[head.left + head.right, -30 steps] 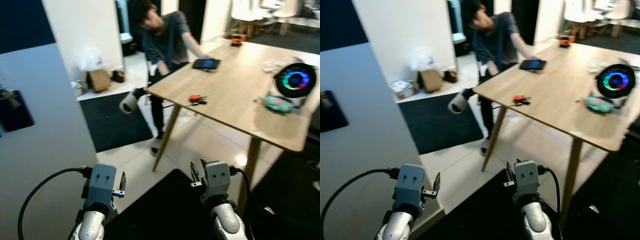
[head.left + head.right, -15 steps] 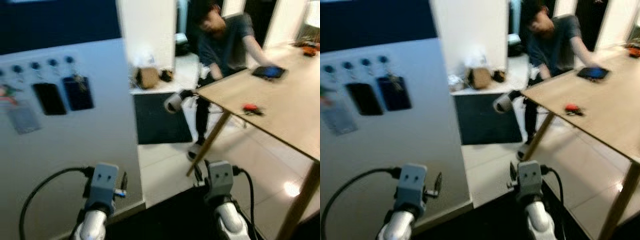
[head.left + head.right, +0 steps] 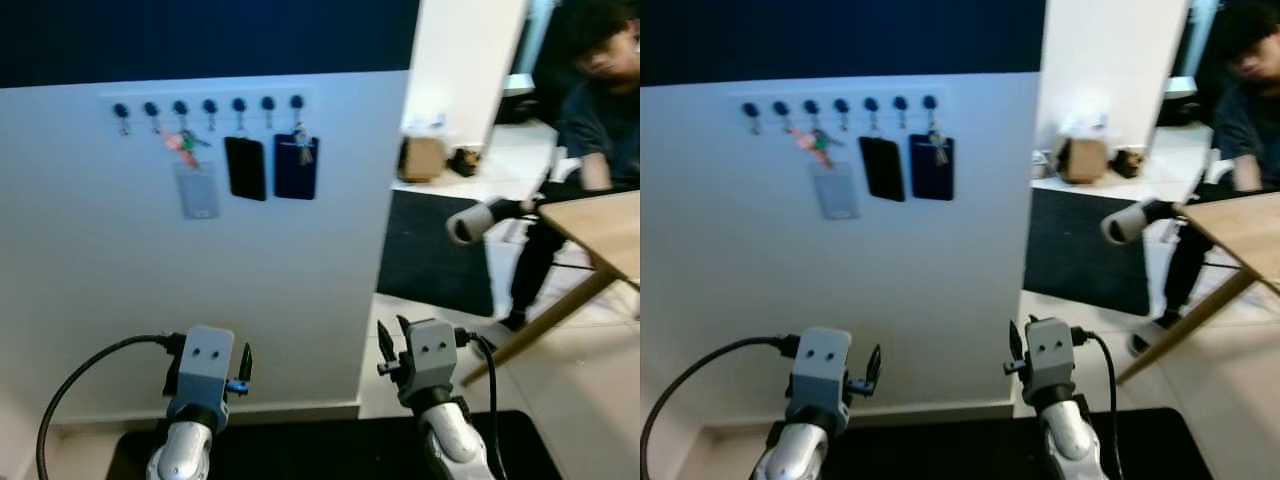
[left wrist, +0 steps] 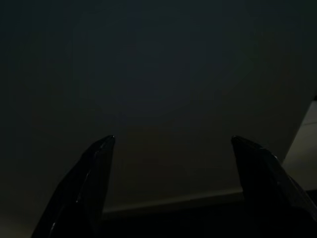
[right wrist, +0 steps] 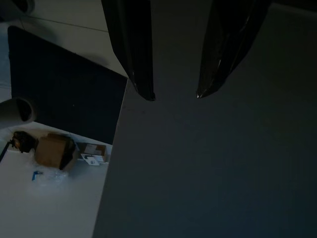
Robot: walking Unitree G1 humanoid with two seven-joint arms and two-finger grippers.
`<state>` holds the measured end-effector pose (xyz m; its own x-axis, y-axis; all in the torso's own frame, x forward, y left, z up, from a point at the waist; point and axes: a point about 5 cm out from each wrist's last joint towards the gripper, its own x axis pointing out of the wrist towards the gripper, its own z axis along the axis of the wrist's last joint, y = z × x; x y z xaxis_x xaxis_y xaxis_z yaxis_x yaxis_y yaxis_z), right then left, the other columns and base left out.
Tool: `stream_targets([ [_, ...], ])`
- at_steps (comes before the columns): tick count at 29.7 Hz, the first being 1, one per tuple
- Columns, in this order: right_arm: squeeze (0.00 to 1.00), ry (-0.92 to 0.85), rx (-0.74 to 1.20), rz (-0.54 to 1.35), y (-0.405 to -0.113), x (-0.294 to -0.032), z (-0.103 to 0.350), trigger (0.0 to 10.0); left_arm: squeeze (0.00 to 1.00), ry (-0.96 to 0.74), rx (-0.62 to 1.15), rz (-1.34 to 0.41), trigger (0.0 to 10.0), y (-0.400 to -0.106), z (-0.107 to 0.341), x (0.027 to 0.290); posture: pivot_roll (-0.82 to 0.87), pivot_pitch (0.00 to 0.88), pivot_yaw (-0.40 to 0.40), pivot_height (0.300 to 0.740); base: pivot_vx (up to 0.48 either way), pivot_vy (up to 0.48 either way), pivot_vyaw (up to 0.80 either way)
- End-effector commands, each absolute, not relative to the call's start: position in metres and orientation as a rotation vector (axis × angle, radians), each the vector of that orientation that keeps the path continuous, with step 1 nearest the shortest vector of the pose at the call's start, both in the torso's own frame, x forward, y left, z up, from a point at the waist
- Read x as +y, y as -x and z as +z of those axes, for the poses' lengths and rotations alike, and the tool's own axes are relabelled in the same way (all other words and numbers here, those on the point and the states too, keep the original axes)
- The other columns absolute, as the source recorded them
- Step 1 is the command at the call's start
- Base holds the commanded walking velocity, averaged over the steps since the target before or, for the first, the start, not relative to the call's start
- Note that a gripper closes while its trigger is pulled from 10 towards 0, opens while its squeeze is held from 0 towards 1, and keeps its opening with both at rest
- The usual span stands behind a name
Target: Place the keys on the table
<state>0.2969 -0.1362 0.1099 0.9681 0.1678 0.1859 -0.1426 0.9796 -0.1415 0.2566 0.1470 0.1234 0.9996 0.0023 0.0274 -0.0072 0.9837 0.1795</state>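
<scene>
Head views: white partition wall (image 3: 200,280) with a hook row, a red-and-green fob hung at left above a grey card (image 3: 198,190), two dark holders (image 3: 270,167) to its right, keys hung at the row's right end in front of the dark blue holder, and a seated person (image 3: 598,110) beside a wooden table (image 3: 600,225) at far right; the right wrist view adds a cardboard box (image 5: 53,151) on the floor past the wall's edge, the left wrist view a dim blank wall. The keys hang high and far, well apart from both grippers and about midway between them. Left gripper (image 4: 171,183) low and near, fingers (image 4: 94,183) wide apart, empty; right gripper (image 5: 174,94) low and near, fingers (image 5: 130,49) moderately apart, empty, touching nothing.
</scene>
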Motion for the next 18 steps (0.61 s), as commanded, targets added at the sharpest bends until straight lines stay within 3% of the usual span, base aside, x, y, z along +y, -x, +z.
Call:
stream_targets([
  [1, 0.0, 0.123, -0.176, 0.159, -0.2952, -0.1356, 0.1045, 10.0, 0.0, -0.198, -0.003, 0.009, 10.0, -0.2552, 0.118, 0.1493, 0.18, 0.126, 0.016, 0.74, 0.0, 0.0, 0.8],
  [16, 0.0, 0.124, -0.18, 0.157, -0.2948, -0.1346, 0.1047, 10.0, 0.0, -0.202, -0.002, 0.004, 10.0, -0.2549, 0.1179, 0.1502, 0.18, 0.121, 0.022, 0.74, 0.0, 0.0, 0.8],
  [18, 0.0, 0.127, -0.182, 0.149, -0.294, -0.135, 0.1047, 10.0, 0.0, -0.204, 0.0, 0.004, 10.0, -0.2561, 0.1178, 0.1505, 0.18, 0.125, 0.024, 0.74, 0.0, 0.0, 0.0],
])
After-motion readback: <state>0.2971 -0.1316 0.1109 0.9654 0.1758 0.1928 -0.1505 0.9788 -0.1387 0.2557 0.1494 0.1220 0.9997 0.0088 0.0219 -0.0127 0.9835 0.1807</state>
